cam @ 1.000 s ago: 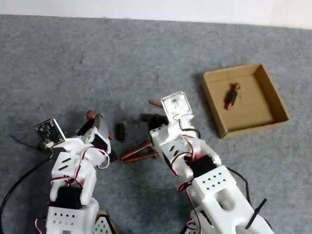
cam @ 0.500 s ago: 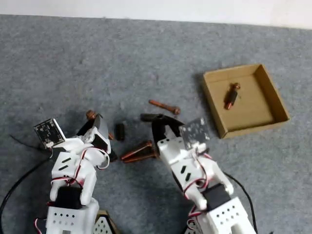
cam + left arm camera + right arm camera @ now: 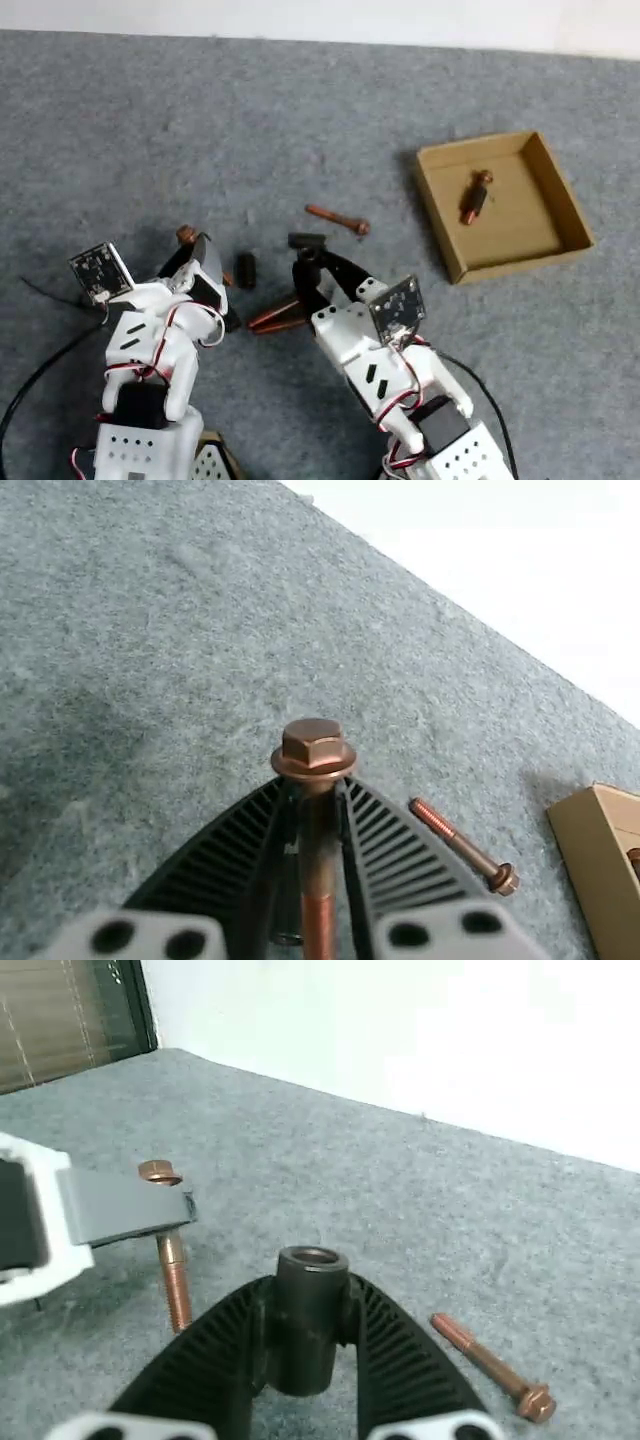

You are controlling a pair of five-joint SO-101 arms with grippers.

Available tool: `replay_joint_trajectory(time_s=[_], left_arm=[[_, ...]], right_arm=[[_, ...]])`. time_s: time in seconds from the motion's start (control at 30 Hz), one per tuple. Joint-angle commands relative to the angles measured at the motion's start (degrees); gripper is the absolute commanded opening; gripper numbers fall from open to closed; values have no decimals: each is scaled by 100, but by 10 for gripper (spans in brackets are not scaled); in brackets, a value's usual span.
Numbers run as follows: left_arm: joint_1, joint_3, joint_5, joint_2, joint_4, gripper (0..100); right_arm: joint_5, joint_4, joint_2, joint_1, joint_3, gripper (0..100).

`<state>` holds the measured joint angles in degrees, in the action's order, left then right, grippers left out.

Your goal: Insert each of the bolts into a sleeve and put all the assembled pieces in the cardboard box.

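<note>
My left gripper (image 3: 194, 250) is shut on a copper bolt (image 3: 186, 236), held upright with its hex head (image 3: 313, 750) above the fingertips. To its right, my right gripper (image 3: 310, 262) is shut on a black sleeve (image 3: 306, 241), whose open end (image 3: 311, 1257) faces up. In the right wrist view the left gripper's bolt (image 3: 172, 1265) stands a short way from the sleeve. The cardboard box (image 3: 548, 236) at the right holds one assembled piece (image 3: 476, 196).
A loose bolt (image 3: 337, 218) lies between the sleeve and the box. Another black sleeve (image 3: 245, 270) lies between the two grippers. Two more copper bolts (image 3: 280, 314) lie beside the right arm. Grey carpet stretches open toward the back.
The right arm has drawn back and turned its wrist, keeping the sleeve between its fingers and uncovering the loose bolt. The left arm has stayed still.
</note>
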<state>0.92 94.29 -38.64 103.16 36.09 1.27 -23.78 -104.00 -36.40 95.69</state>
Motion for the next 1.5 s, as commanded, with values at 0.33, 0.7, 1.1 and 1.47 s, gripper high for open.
replay_joint_trajectory(time_s=[0.33, 0.7, 1.1, 1.47], left_arm=[[-1033, -2053, -501, 119, -176, 6], [-1631, -1710, -501, 110, -167, 6], [-1719, -1209, -510, 119, -141, 6], [-2237, -1156, -501, 119, -132, 6]], right_arm=[[422, -866, -127, -505, 4, 5], [598, -866, -127, -585, 22, 5], [598, -857, -127, -558, -4, 5], [1064, -848, -127, -585, -4, 5]])
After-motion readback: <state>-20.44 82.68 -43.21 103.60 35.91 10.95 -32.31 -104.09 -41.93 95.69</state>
